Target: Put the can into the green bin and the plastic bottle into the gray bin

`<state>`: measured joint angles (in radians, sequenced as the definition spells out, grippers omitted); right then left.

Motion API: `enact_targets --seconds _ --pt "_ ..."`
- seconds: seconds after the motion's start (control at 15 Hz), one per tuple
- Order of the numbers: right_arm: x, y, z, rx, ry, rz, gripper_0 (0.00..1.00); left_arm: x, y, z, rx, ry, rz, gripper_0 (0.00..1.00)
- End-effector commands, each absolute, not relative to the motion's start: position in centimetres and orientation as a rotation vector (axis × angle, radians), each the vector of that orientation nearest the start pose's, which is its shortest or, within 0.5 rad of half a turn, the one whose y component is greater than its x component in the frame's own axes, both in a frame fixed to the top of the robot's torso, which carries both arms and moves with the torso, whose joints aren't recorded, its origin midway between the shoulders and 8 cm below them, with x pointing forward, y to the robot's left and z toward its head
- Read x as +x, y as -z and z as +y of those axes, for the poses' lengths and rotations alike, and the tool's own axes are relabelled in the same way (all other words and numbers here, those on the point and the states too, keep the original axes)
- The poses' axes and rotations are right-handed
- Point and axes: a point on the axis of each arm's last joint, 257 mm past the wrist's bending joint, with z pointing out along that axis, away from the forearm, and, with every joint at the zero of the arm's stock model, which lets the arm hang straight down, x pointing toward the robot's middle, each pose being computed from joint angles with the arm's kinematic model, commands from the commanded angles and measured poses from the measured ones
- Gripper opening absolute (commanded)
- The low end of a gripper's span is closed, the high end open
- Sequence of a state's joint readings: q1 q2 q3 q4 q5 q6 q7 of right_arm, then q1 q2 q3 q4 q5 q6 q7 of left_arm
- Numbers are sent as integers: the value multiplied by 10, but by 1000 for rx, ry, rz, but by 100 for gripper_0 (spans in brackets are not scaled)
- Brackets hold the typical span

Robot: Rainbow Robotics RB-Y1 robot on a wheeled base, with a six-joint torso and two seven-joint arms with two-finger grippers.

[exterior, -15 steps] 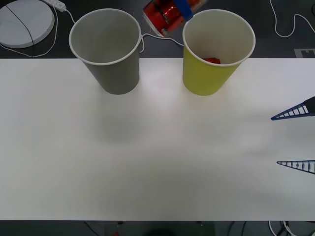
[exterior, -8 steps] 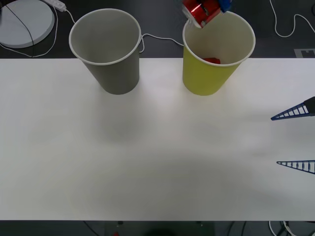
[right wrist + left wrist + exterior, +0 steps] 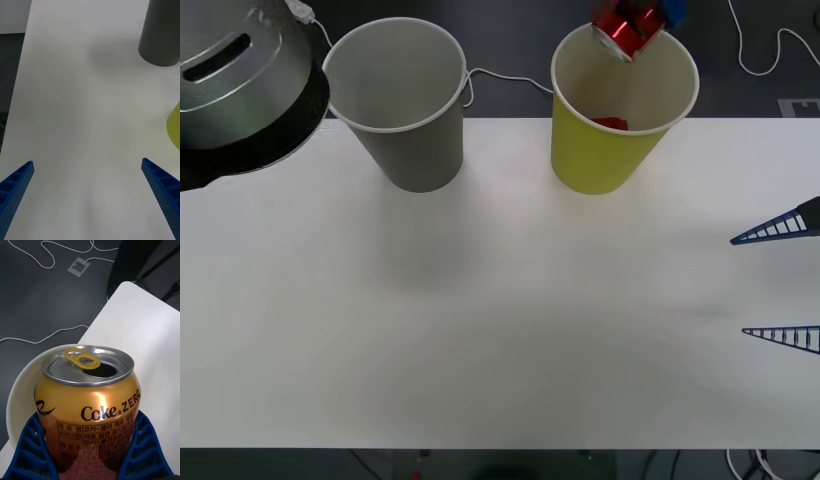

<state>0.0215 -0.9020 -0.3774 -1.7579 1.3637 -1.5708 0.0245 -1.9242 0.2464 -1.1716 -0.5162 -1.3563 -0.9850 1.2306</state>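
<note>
Here the left gripper [image 3: 88, 450] pinches the can [image 3: 88, 405] between its 2 blue ribbed fingers [image 3: 30, 450], holding it above the far rim of the green bin [image 3: 605, 150], opened top tilted outward. Something red lies at the bottom of that bin. The gray bin [image 3: 405, 120] stands upright beside it on the white table [image 3: 500, 320], apart. The right gripper [image 3: 88, 195] hovers well above the table's right edge, its fingers spread wide.
</note>
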Motion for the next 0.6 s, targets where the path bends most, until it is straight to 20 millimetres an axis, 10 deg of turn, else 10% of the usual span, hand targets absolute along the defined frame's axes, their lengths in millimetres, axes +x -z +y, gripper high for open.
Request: enact_targets --seconds 0.07,0.47,0.6 --pt "346 158 -303 -1674 -347 1496 100 588 -43 -162 1186 271 1987 0" --pt "346 158 -303 -1674 -347 1496 100 591 -34 -168 1156 264 2001 9" --pt "346 158 -303 -1674 -347 1496 100 592 -34 -168 1148 274 2003 78"
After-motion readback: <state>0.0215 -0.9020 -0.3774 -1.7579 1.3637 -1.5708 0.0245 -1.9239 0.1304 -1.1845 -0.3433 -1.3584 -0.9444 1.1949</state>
